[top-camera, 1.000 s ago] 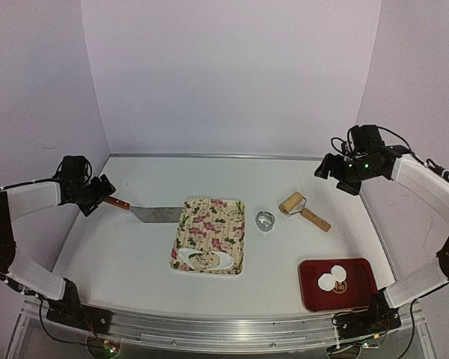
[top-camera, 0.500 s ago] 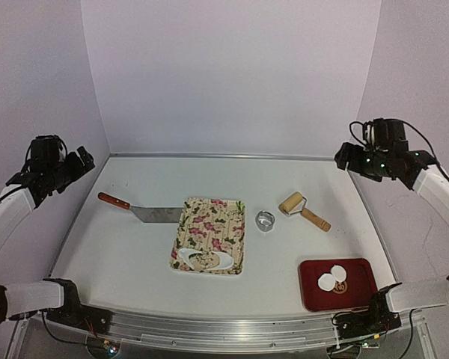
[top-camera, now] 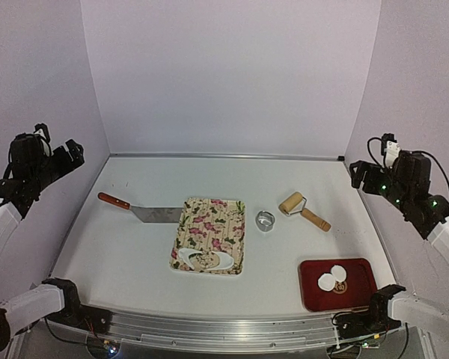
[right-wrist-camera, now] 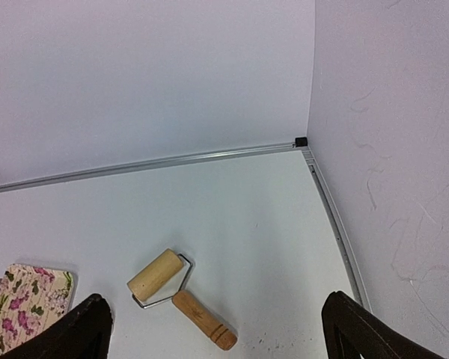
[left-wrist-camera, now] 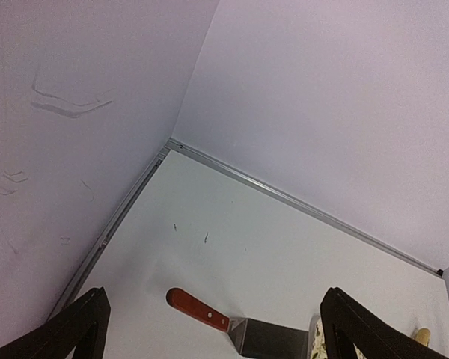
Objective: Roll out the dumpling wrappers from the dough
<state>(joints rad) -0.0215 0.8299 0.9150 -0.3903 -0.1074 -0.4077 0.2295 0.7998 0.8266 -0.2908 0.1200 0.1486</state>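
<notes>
Two dumpling wrappers [top-camera: 327, 281] on red tray [top-camera: 359, 297]; left gripper [top-camera: 72, 151], right gripper [top-camera: 359, 176] gape empty.

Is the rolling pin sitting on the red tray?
No, the rolling pin lies on the bare table, apart from the red tray.

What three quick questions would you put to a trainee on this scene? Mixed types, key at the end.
1. True or false: the rolling pin lies on the floral board.
2. How many dumpling wrappers lie on the red tray?
3. What sits on the table between the floral board and the rolling pin? A. dumpling wrappers B. ring cutter C. red tray

Key: 1 false, it lies on the bare table; 2 two; 3 B.
</notes>
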